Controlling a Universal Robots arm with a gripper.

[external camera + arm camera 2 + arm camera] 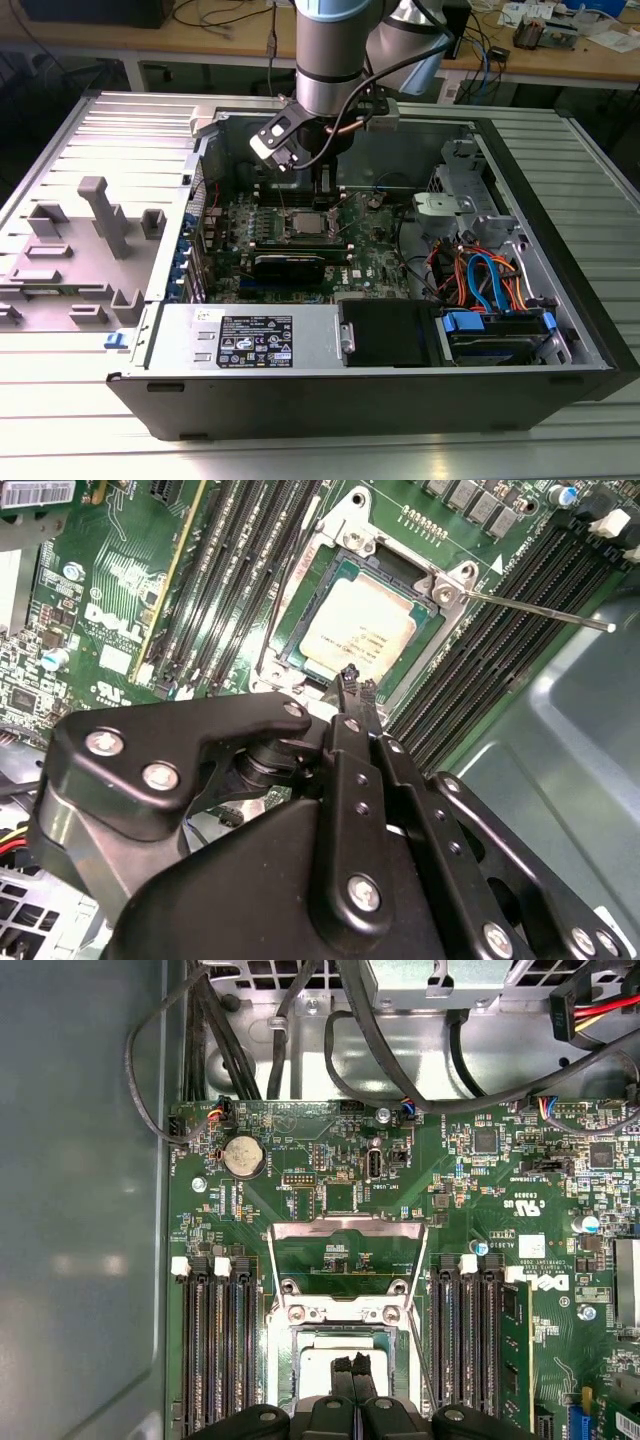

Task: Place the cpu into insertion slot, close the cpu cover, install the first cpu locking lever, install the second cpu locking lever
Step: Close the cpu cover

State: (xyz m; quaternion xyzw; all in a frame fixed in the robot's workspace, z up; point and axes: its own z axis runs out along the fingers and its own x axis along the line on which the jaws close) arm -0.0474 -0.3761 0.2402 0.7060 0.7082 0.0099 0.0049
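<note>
The chip (358,628), a flat grey-tan square, lies seated in its socket (395,572) near the middle of the green circuit board (120,600), flanked on two sides by long black memory slots (230,570). The claw (357,683) hangs just above the chip's near edge with its tips pressed together and nothing between them. The chip looks light, stiff and easily damaged, probably slick on its metal top. It is best taken by opposite edges and kept level, never by the underside. In the second wrist view a thin steel lever (540,612) juts free from one socket corner, not yet latched. The first wrist view puts the claw (351,1365) over the pale chip (320,1375) and adds the cover (345,1228), a silver frame swung up and open beyond the socket with the board visible through its window. It also takes in a coin battery (243,1156) and black cables (400,1070) toward the board's far edge. The exterior view gives the wider setting: the arm (320,50) reaching down into an open computer case (300,400) that lies on a ribbed metal counter (60,440).
</note>
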